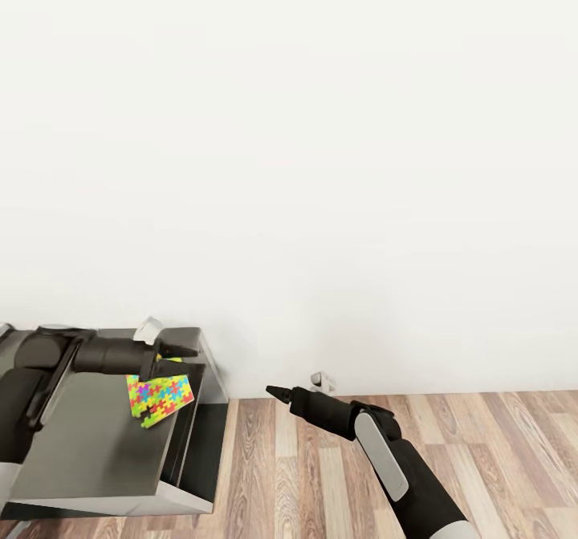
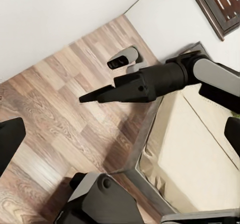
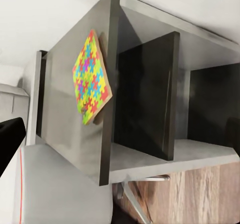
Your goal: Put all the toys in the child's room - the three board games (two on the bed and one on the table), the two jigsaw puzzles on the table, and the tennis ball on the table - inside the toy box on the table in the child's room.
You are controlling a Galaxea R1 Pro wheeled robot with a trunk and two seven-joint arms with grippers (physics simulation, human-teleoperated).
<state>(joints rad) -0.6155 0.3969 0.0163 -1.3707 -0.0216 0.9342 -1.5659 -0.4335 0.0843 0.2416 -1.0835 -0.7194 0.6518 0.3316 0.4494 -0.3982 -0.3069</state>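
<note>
In your head view the jigsaw puzzle overhangs the table (image 1: 88,443) edge at seven o'clock, just under your nearer left gripper (image 1: 186,351), its opening untellable, while the right wrist view shows it as a single board.

A thin multicoloured jigsaw puzzle slab (image 1: 160,399) lies flat on my dark grey table section (image 1: 88,443). Its corner overhangs the edge.

A home bedroom: wood-plank floor (image 1: 321,475), plain white wall (image 1: 321,162), beige-mattressed bed (image 2: 195,149), dark grey desk section (image 1: 88,435).
</note>
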